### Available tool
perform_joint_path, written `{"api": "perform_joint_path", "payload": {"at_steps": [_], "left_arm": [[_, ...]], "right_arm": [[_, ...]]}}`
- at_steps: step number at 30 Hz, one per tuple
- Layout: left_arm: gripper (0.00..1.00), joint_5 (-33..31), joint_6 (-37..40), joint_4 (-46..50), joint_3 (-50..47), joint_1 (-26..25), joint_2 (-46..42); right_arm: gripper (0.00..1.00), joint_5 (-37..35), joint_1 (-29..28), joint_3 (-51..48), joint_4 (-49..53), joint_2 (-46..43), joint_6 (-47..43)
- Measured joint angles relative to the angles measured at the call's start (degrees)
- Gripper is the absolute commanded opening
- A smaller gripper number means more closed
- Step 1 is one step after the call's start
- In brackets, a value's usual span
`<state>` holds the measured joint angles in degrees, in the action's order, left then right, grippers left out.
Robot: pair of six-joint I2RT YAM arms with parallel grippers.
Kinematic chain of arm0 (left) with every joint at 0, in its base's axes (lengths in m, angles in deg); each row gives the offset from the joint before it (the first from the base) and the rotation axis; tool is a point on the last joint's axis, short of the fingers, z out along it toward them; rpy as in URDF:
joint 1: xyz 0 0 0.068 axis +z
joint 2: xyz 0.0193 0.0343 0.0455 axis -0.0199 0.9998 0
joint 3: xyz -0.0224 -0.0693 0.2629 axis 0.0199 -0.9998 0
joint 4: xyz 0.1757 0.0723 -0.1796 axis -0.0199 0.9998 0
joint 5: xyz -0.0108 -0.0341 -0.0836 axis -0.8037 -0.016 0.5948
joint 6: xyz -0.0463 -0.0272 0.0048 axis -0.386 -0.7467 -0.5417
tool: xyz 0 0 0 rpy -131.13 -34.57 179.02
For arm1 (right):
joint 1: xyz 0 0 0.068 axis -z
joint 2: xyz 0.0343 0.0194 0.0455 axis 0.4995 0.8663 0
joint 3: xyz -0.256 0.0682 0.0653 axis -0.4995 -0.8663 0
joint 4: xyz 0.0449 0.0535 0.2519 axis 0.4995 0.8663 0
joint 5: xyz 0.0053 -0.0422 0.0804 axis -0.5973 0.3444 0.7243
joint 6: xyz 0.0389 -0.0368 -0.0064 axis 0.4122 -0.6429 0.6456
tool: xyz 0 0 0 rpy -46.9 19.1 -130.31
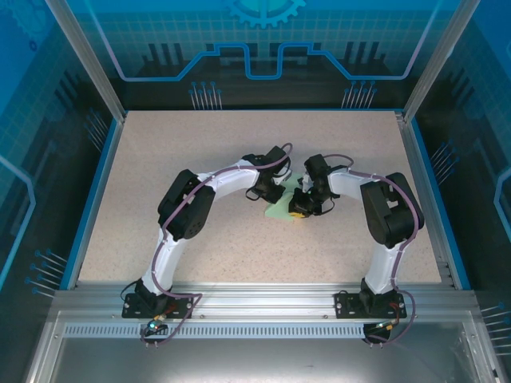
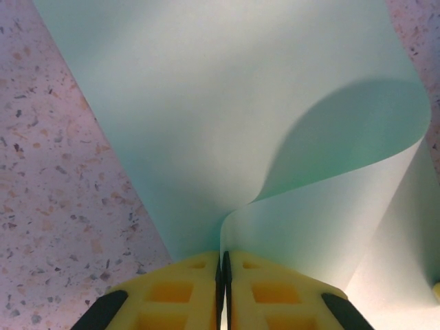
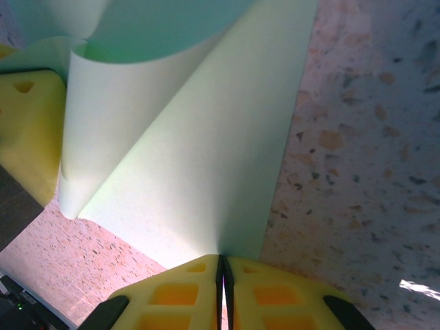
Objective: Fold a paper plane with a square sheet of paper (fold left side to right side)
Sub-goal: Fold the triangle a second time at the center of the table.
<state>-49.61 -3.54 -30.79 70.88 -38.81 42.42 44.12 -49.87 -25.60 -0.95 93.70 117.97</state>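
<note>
Two white arms with bulky black joints, the left arm [image 1: 172,243] and right arm [image 1: 386,254], carry purple cables [image 1: 226,171] above black bases [image 1: 156,305]; their blocky yellow fingers [image 2: 172,297] have recessed pockets and black corners.

**You are working in a robotics lab cell**

You look down into an enclosed test booth, not a home or a shop. Bare aluminium posts [image 1: 80,56] frame it. Between them stand blue see-through panels [image 1: 335,48] printed with circuit lines and a gear emblem [image 1: 265,9]. The floor of the booth is a speckled beige table [image 1: 200,144] with a blue rim [image 1: 94,187]. At its near edge a slotted aluminium rail [image 1: 263,294] carries your left arm [image 1: 185,209] and right arm [image 1: 390,209], bolted side by side, with purple cables [image 1: 219,174] running along them
</note>
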Motion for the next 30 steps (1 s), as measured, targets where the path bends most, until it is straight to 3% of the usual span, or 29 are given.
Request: {"api": "perform_joint_path", "payload": {"at_steps": [30], "left_arm": [[0.14,-0.98,-0.13,0.02,-0.33,0.02,-0.57]], "right_arm": [[0.13,0.02,0.00,0.17,0.22,0.15,0.00]]}}
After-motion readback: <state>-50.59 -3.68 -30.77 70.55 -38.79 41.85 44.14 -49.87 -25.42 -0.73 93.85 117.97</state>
